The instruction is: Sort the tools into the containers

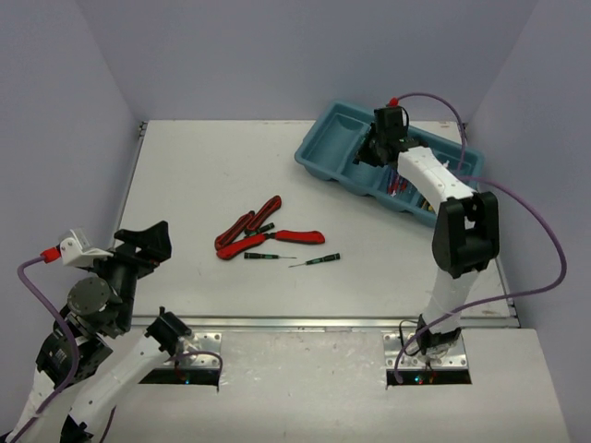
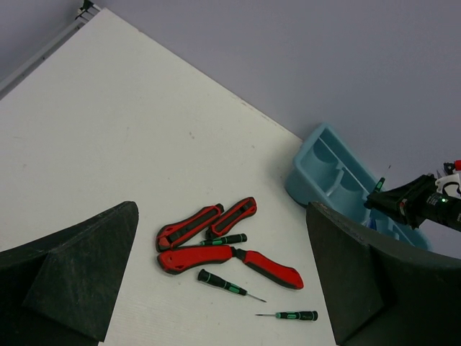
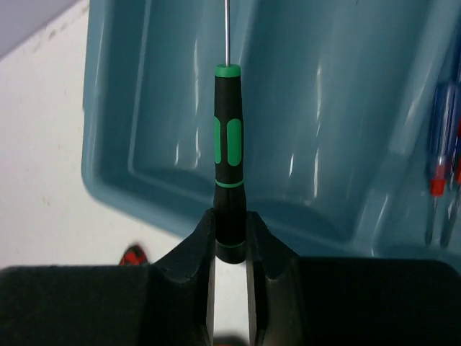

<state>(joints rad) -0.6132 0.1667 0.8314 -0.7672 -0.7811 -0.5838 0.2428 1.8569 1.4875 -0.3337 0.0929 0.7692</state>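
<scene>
The long teal tray lies at the back right. My right gripper hovers over it, shut on a black-and-green screwdriver by the handle's end, tip pointing away over a bare compartment. Blue-and-red screwdrivers lie in the compartment to its right. On the table lie four red-handled cutters and three black-and-green screwdrivers. My left gripper is open and empty, raised at the near left. No yellow-and-black pliers show.
The cutters and loose screwdrivers cluster at the table's middle. Purple walls close the table at the back and sides. The right arm's purple cable loops out to the right of the tray.
</scene>
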